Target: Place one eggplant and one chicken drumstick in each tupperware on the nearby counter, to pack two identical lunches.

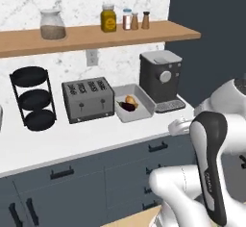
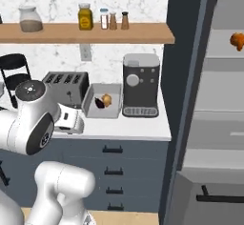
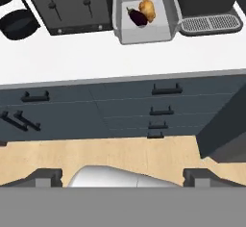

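Observation:
One light grey tupperware stands on the white counter between the toaster and the coffee machine. In it lie a dark eggplant and an orange-brown drumstick, side by side. A second drumstick rests on a shelf of the open fridge at the right. My gripper hangs open and holds nothing, in front of the counter's edge, back from the tupperware. The other tupperware and eggplant are out of view.
A grey toaster and a black tiered stand stand left of the tupperware, a coffee machine right of it. A wooden shelf with jars hangs above. Dark drawers and wooden floor lie below.

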Controlling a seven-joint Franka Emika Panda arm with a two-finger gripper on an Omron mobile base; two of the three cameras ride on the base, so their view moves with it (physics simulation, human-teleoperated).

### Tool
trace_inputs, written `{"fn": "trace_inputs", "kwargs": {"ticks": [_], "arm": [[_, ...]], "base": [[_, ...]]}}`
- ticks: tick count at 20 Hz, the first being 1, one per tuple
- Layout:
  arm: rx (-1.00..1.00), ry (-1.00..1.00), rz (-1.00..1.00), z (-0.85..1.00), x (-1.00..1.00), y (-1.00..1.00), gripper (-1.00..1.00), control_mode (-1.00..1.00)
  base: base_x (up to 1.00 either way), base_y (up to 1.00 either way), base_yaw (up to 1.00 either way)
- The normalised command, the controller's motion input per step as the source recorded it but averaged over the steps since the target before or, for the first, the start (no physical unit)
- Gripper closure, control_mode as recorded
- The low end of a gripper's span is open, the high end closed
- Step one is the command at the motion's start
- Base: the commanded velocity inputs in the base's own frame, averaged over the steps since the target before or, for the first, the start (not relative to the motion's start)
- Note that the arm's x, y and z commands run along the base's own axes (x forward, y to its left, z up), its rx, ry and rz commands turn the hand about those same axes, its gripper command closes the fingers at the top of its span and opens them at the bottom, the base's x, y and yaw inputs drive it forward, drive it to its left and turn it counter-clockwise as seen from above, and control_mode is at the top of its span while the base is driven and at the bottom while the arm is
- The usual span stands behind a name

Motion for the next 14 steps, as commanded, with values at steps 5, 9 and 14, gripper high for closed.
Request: {"fn": "trace_inputs", "kwargs": {"ticks": [5,9,14], "arm": [[0.00,0.00,0.00,0.00,0.00,0.00,-1.00,1.00],[0.00,0.00,0.00,0.00,0.00,0.00,-1.00,1.00],[0.00,0.00,0.00,0.00,0.00,0.00,-1.00,1.00]], "base": [[-0.07,-1.00,-0.22],[0.01,-1.00,-0.15],[0.01,-1.00,-0.09]]}}
